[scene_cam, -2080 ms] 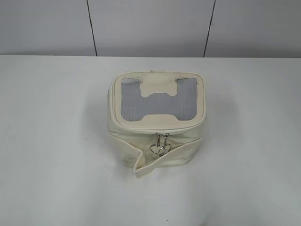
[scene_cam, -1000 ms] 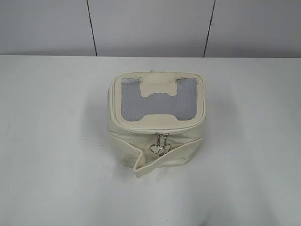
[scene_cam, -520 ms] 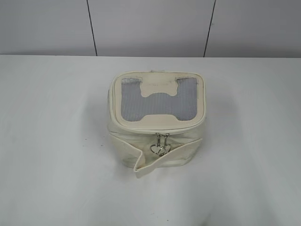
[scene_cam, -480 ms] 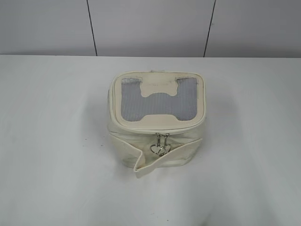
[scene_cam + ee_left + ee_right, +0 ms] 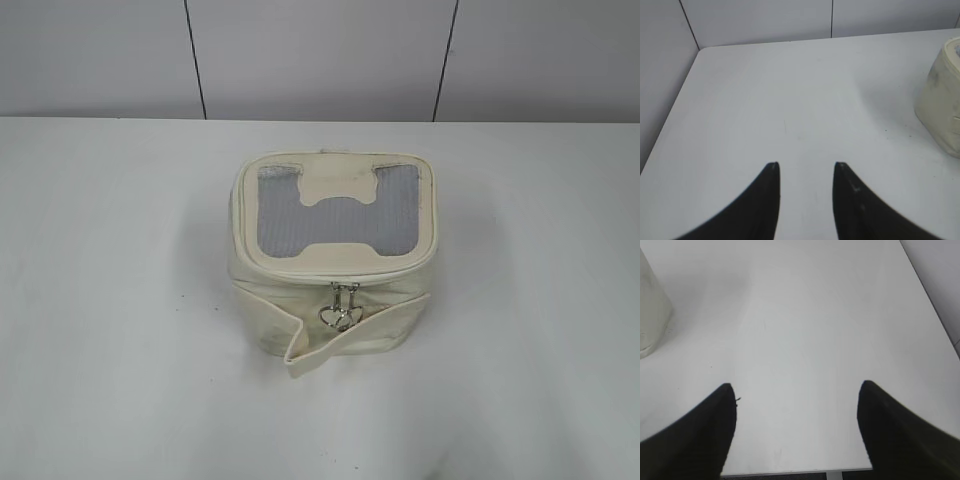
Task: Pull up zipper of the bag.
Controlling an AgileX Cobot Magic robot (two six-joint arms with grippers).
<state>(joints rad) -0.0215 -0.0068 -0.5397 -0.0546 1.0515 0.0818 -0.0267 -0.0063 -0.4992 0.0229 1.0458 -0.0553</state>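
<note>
The cream bag (image 5: 333, 300) stands mid-table in the exterior view, with its grey mesh top window and H-shaped patch (image 5: 337, 213) facing up. The zipper (image 5: 330, 275) runs round the top panel rim. Its silver pulls (image 5: 342, 305), one heart-shaped, hang on the near face. A loose strap (image 5: 305, 350) sticks out at the lower left. My left gripper (image 5: 805, 167) is open and empty, with the bag (image 5: 942, 105) at the right edge of its view. My right gripper (image 5: 796, 390) is open and empty, with the bag (image 5: 650, 315) at the left edge of its view. Neither gripper shows in the exterior view.
The white table (image 5: 120, 300) ends at a grey panelled wall (image 5: 320, 55) behind. The table's left edge (image 5: 670, 115) shows in the left wrist view. Its right edge (image 5: 930, 295) and front edge (image 5: 790, 472) show in the right wrist view.
</note>
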